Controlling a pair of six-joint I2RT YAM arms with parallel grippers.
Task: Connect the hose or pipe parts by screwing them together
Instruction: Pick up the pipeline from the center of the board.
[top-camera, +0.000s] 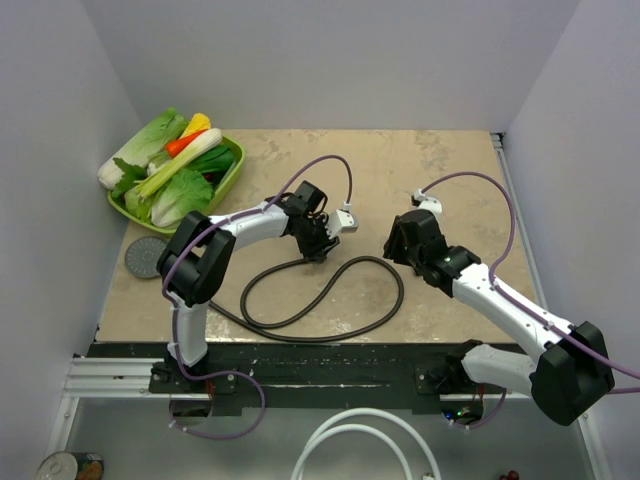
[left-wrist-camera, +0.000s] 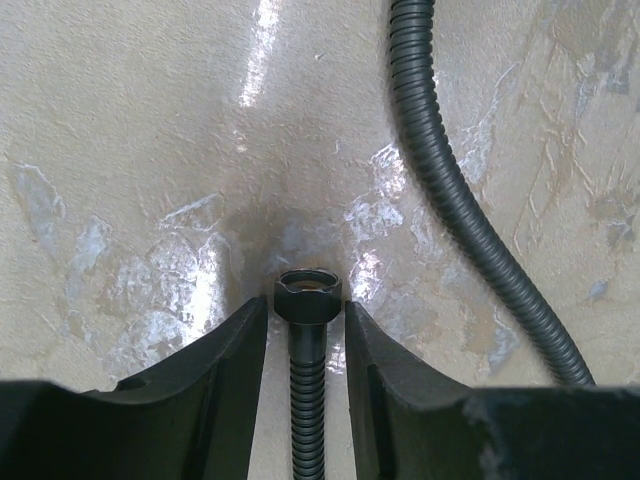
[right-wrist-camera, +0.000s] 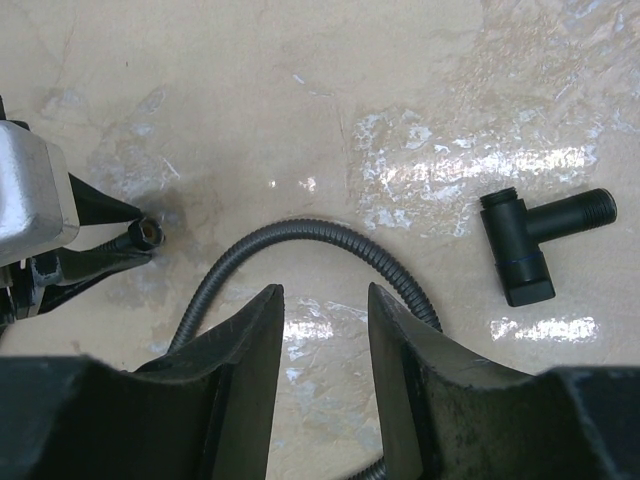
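Note:
The dark hose (top-camera: 390, 300) lies in a loop on the stone table top. Its end nut (left-wrist-camera: 308, 295) sits between the tips of my left gripper (left-wrist-camera: 306, 305), with a thin sliver of table showing on each side, so the jaws stand slightly apart around it. Another run of hose (left-wrist-camera: 440, 170) passes at the right. My right gripper (right-wrist-camera: 325, 290) is open and empty above the table, with a bend of hose (right-wrist-camera: 300, 228) just beyond its tips. The black T-shaped fitting (right-wrist-camera: 530, 245) lies to its right. The grey shower-head disc (top-camera: 146, 256) rests at the table's left edge.
A green tray (top-camera: 232, 165) of vegetables stands at the back left. A white looped tube (top-camera: 350, 440) and a can (top-camera: 70, 467) lie below the table's front edge. Walls close in on three sides. Purple cables arch over both wrists.

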